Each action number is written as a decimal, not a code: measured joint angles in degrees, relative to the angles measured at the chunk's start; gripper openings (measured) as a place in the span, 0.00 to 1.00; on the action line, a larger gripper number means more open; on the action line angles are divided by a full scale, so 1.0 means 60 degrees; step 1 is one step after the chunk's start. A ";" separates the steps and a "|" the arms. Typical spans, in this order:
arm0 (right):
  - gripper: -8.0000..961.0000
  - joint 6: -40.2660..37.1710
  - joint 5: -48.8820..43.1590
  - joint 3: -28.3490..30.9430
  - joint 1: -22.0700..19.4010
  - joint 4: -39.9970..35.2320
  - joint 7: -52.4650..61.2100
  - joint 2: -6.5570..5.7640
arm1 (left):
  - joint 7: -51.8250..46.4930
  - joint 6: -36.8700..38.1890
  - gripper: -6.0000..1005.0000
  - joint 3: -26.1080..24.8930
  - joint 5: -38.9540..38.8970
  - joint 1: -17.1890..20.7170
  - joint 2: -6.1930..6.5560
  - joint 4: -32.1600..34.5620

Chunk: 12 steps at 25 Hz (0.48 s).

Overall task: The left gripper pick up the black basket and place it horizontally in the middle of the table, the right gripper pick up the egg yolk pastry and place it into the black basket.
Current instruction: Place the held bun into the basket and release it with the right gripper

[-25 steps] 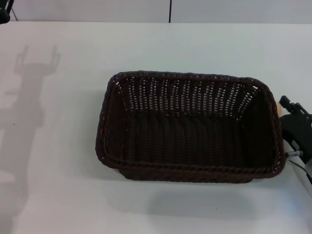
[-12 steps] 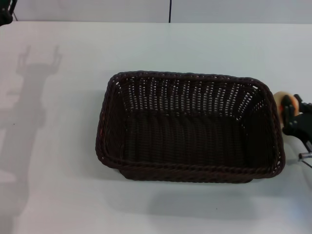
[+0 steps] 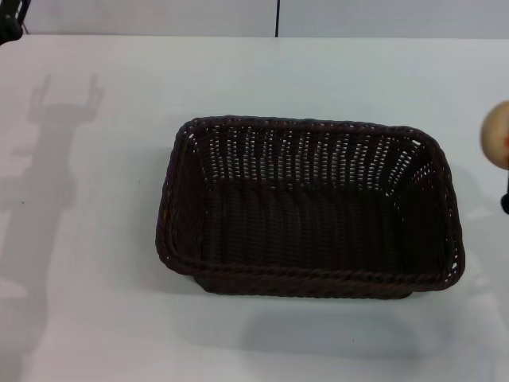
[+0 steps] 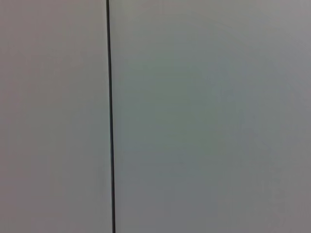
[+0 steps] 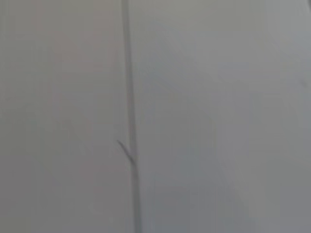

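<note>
Now egg yolk pastry (image 3: 498,135) right of black basket (image 3: 310,208)

The black basket (image 3: 308,208) lies open-topped and unobstructed, bare table (image 3: 95,302) all around.

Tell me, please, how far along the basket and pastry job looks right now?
Done: the black basket lies lengthwise mid-table, empty. In hand: the egg yolk pastry is raised at the head view's right edge, beside the basket. Left: carrying it over the basket and releasing it inside.

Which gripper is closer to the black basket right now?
Right. The right gripper, carrying the egg yolk pastry, is just off the black basket's right end; the left gripper is at the table's far left corner.
</note>
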 joint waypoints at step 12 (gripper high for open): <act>0.11 0.0135 -0.2036 -0.0211 0.0677 0.0511 0.0202 0.0006 | 0.0000 0.0167 0.78 0.0099 0.0000 0.0088 -0.0008 -0.0002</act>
